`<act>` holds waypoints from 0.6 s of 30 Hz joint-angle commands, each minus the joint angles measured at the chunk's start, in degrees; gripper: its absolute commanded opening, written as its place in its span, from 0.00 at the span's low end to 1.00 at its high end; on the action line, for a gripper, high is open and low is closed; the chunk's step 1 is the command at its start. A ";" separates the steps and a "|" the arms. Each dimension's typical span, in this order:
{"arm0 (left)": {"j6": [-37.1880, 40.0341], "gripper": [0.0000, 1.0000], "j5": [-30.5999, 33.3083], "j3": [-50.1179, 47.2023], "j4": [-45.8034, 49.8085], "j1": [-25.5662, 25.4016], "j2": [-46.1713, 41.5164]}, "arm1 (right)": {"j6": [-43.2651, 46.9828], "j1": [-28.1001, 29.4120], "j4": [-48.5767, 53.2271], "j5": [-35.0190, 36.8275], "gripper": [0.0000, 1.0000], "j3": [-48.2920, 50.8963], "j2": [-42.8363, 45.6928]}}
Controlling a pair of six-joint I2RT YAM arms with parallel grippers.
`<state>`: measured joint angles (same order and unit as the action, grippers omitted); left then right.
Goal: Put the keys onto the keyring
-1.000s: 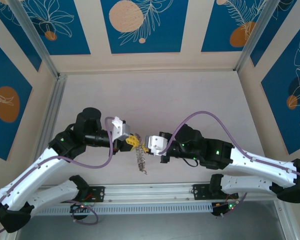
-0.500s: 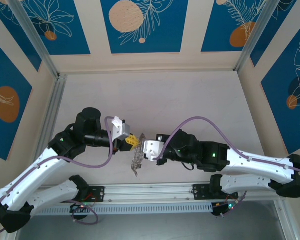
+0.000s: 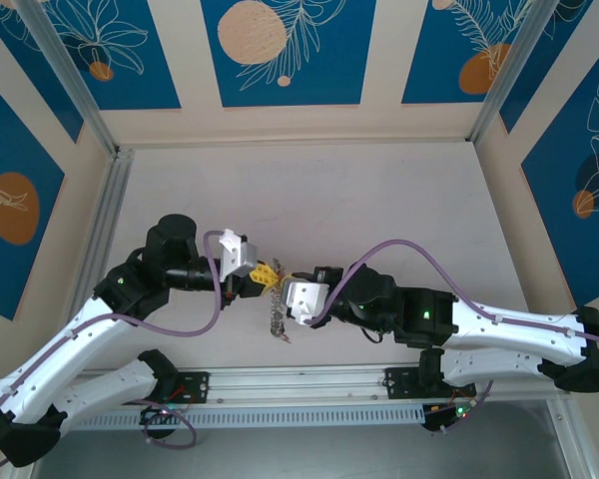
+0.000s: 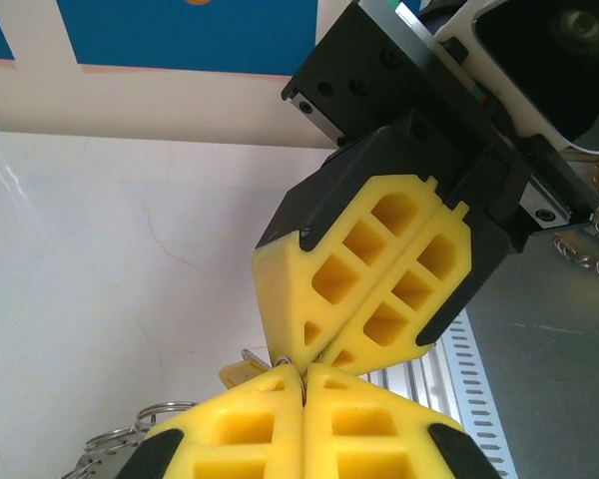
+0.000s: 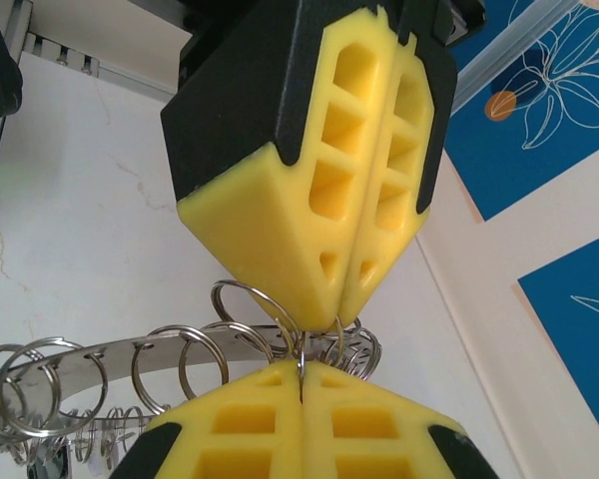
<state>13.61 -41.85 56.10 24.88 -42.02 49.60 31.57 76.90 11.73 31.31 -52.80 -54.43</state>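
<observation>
Since half a second ago the keyring has swung from a slant to hang straight down, and the right arm has drawn in slightly.

1. Position. In the top view both grippers meet tip to tip above the table, over its middle strip towards the near edge. The keyring hangs just below them, clear of the surface.
2. Right gripper: fingers pressed together. A wire from the rings fringing the keyring's rim runs into the seam between them (held there, by the look of it).
3. Left gripper: fingers pressed together. A thin metal loop sits at their tip, and a key with a yellow tag juts out just beside it. I cannot tell whether the key itself is pinched.
</observation>
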 commanded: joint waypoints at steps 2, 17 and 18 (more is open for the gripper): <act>-1.20 0.00 -4.61 0.62 -4.42 -0.66 -2.03 | 0.78 -0.69 -4.19 2.53 0.03 2.21 0.96; -2.89 0.00 -5.53 0.30 -6.93 -0.58 -3.24 | -1.33 -1.48 -4.09 1.81 0.18 4.23 4.20; -2.95 0.00 -5.53 0.31 -6.95 -0.52 -3.33 | -1.94 -1.56 -3.91 1.47 0.18 4.28 4.76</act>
<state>11.44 -44.95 55.96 21.41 -42.04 47.35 31.27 75.64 8.43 31.73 -48.95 -51.68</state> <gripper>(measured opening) 0.041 0.180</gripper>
